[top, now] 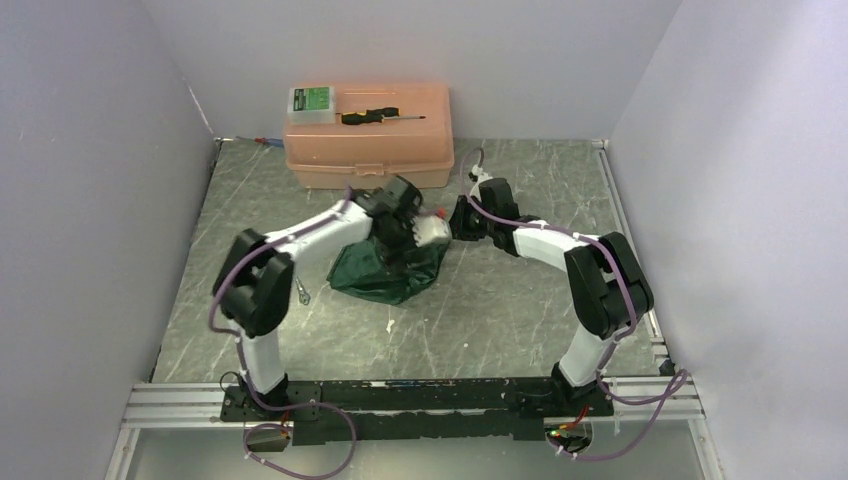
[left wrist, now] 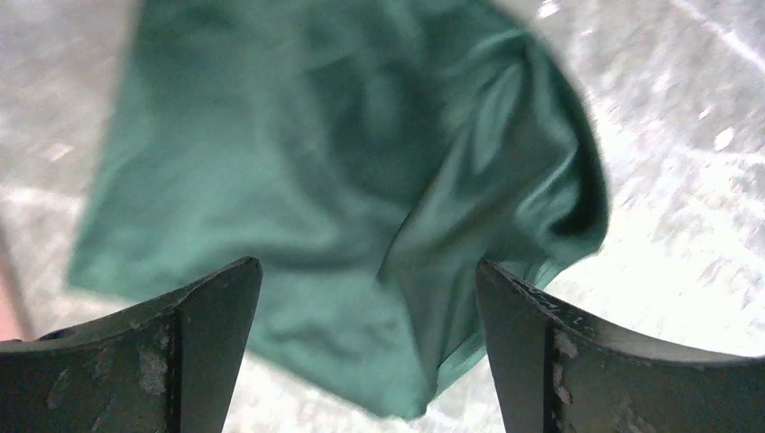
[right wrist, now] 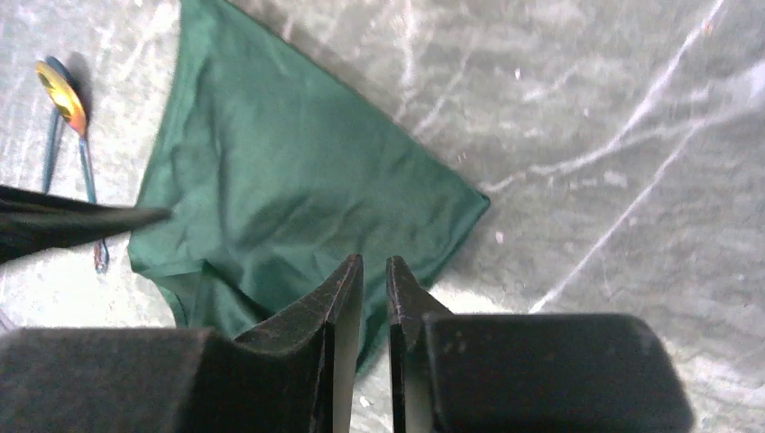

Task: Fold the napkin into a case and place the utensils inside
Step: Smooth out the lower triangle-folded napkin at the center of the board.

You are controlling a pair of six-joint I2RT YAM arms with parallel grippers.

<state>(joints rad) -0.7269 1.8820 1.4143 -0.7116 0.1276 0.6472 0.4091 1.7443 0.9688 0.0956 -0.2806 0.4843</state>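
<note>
The dark green napkin [top: 385, 272] lies crumpled on the grey marbled table. My left gripper [top: 402, 238] hovers over it, open and empty; in the left wrist view the napkin [left wrist: 343, 180] fills the space below and between the wide-apart fingers [left wrist: 368, 289]. My right gripper [top: 452, 222] is just right of the napkin, shut with only a thin slit and empty [right wrist: 374, 271], by the napkin's far right corner. The gold-headed utensil [right wrist: 61, 97] and a thin second one [right wrist: 50, 144] lie side by side left of the napkin. A small silver utensil [top: 300, 291] shows in the top view.
A peach plastic toolbox [top: 368, 150] stands at the back, with a black-handled screwdriver [top: 385, 116] and a small green-and-white box [top: 312, 103] on its lid. White walls close in left, right and behind. The left arm's dark finger [right wrist: 72, 221] crosses the right wrist view.
</note>
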